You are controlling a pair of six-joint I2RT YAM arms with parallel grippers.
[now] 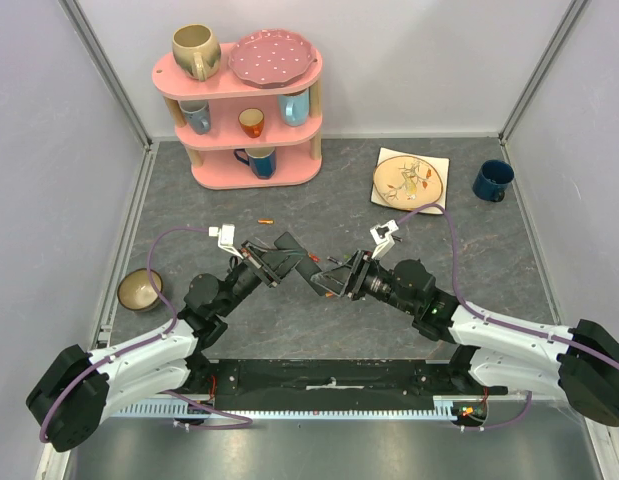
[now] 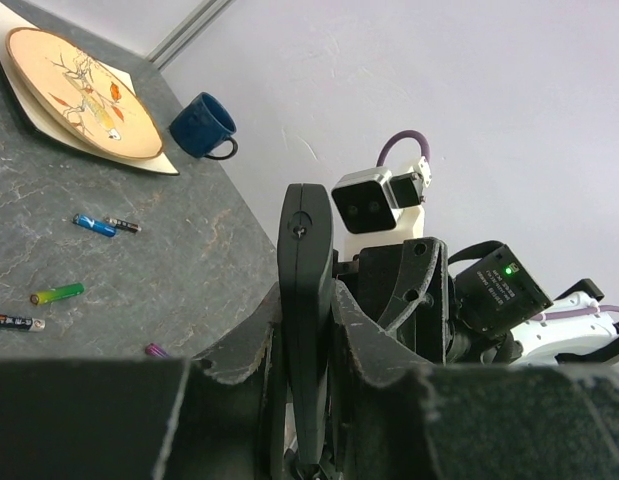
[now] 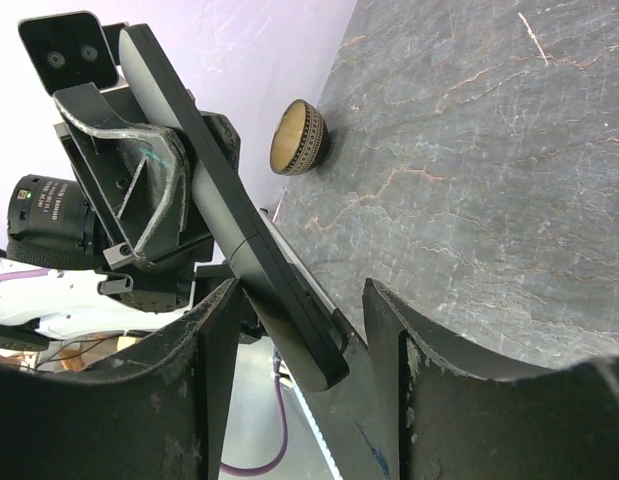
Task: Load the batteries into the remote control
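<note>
Containers: a pink three-tier shelf stands at the far edge of the table, left of centre. Its top tier carries a tan mug and a pink dotted plate. The middle tier holds a blue mug, an orange cup and a light blue mug. The lowest tier holds one dark blue mug. A floral plate rests on a white mat towards the far right, with a navy mug beside it near the right edge. A brown bowl sits at the left edge.

Batteries: one orange cell lies in front of the shelf. Loose batteries in blue, dark, green and purple lie scattered on the table on the near side of the floral plate.

Arms: both reach inward from the near edge, wrists meeting above the table's middle. The left gripper is clamped on the remote control, holding it off the surface. The right gripper has its jaws apart around the remote's free end, with a gap showing on one side.
</note>
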